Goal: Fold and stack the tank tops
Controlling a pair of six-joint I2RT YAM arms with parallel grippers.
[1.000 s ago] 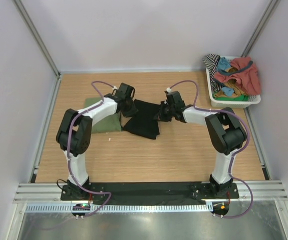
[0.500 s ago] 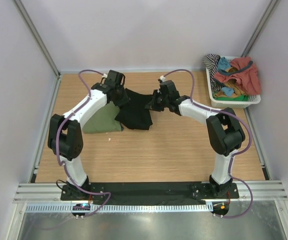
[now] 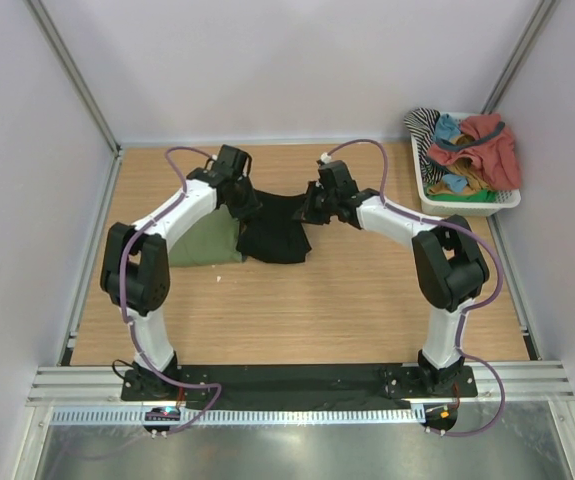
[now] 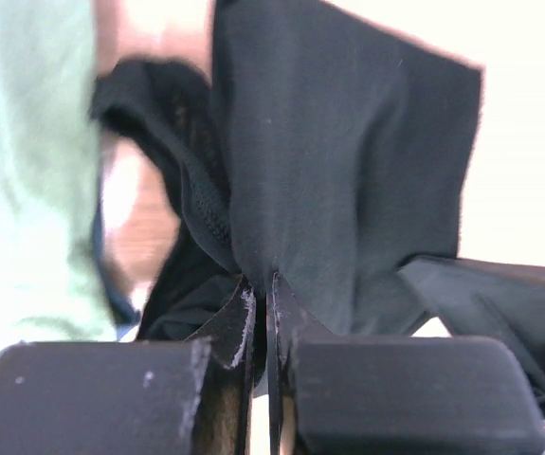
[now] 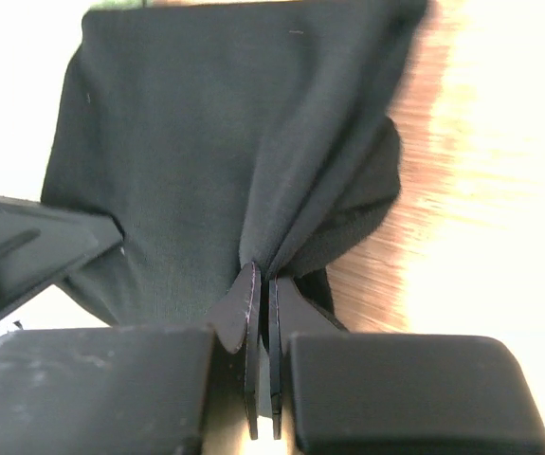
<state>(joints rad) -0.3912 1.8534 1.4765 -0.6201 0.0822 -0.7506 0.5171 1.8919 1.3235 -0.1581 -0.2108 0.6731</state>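
Top external view: nearest my bases the table is bare wood, with broad room up to its front edge. Farther out, my left gripper and right gripper each pinch an upper corner of the black tank top. It is stretched side to side between them, its body draping toward me. Its left edge meets, perhaps overlaps, the folded olive tank top. The basket sits far right, well apart. Only the wrist views show both pairs of fingers clenched on bunched black cloth. The left wrist view adds blurred pale green alongside.
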